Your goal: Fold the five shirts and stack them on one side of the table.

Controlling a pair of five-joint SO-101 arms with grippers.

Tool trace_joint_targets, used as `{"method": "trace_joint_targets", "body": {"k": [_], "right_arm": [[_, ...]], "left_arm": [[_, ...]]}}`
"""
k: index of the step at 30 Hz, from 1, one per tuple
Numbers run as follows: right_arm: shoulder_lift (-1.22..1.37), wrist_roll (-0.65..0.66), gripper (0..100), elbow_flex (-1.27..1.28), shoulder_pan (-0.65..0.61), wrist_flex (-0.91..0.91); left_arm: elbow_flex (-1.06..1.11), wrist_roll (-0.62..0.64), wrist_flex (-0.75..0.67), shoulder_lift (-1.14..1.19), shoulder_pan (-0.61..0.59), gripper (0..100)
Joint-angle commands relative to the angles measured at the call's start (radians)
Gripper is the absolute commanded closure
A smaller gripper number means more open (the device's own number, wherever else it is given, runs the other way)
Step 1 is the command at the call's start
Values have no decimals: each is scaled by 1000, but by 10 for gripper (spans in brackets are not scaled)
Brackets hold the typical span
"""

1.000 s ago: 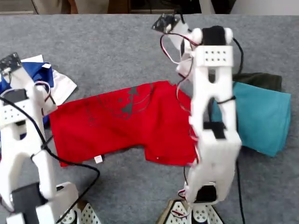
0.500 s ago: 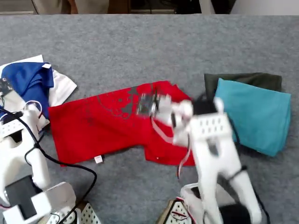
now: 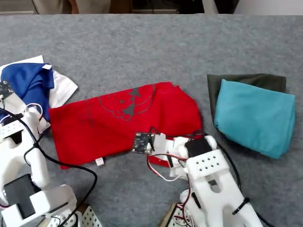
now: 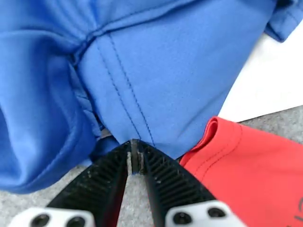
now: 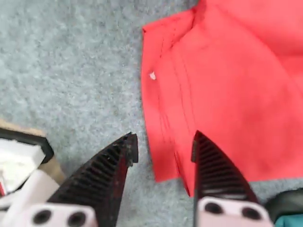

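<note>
A grey table (image 3: 142, 47) is seen from above, the red shirt (image 3: 123, 123) laid folded in half lengthwise on it. Right of it a teal shirt (image 3: 255, 116) is stacked on a dark shirt (image 3: 246, 80), both folded. Left of it a blue shirt (image 3: 28, 82) and a white shirt (image 3: 64, 90) are heaped. Two are judged done, three left. In the left wrist view, the fingers of the left gripper (image 4: 135, 158) are pressed together at the blue shirt's edge. In the right wrist view, the fingers of the right gripper (image 5: 161, 151) are spread over the red shirt's corner.

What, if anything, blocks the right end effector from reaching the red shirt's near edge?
Likely nothing, so probably yes, reachable: the right end effector is open just above the red shirt, whose edge shows between the jaws, and nothing lies in between.
</note>
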Motion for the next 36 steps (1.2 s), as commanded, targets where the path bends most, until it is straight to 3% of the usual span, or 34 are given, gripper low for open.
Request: {"method": "trace_joint_targets", "body": {"k": [1,19,36], "right_arm": [[-16,-28,786,5,-15,-31],[409,-54,789,2,-15,-276],[654,-34,915,-130,-13,-241]], "left_arm": [[-21,-2,-14,1,-6,981],[-40,-3,-11,8,-5,981],[-40,-5,-9,8,-11,981]]}}
